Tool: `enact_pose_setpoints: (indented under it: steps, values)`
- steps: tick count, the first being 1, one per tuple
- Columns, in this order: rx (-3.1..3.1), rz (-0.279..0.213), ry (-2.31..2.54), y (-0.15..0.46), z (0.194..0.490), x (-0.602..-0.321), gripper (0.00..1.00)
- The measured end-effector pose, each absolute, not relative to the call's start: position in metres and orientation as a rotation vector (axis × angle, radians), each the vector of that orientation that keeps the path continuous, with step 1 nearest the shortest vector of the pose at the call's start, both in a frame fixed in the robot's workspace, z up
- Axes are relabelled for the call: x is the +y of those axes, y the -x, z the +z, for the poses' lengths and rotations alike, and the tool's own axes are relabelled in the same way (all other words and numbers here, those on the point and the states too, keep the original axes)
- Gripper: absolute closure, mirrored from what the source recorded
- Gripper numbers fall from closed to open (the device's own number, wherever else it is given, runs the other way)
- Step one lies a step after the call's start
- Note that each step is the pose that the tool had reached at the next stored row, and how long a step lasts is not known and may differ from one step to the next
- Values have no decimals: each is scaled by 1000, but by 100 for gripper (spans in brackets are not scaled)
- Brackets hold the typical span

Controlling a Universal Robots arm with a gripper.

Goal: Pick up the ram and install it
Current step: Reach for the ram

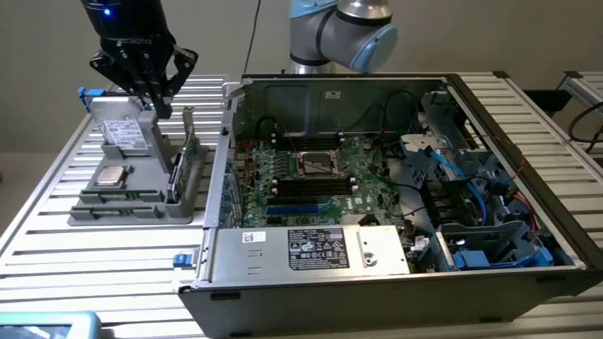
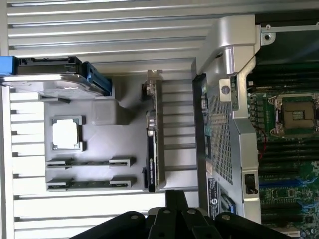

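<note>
Gripper (image 1: pixel 143 90) is seen high over the far end of the grey holder (image 1: pixel 143 185) on the slatted surface (image 1: pixel 94 261), fingers spread and nothing pinched between them, so the pick-up has not yet been made. Ram (image 1: pixel 176 176) is found standing on its long edge in the two slots at the front end of the holder, untouched and well below the fingers. Inside the case the black memory slots (image 1: pixel 311 185) look unfilled, so installation is judged not begun and the whole job is left to do. By the exterior view the gripper's height over the holder and the open case as a whole are given. By the wrist view the holder is laid out from above: the ram is shown edge-on as two thin sticks, the processor chip (image 2: pixel 67 133) is seen flat in its recess close to it, the hard drive (image 2: pixel 50 82) is propped at one end, and the bare processor socket (image 2: pixel 296 114) is caught inside the case
</note>
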State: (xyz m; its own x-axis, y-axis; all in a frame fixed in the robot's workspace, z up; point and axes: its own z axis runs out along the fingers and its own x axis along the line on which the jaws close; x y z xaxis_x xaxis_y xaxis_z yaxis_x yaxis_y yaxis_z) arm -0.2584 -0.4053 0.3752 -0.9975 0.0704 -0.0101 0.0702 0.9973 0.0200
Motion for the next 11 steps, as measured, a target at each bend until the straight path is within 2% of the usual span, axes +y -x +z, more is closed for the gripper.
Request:
enact_pose_setpoints:
  steps: [11]
  values:
    - [3132, 10, -110, 297, 364, -408, 89]
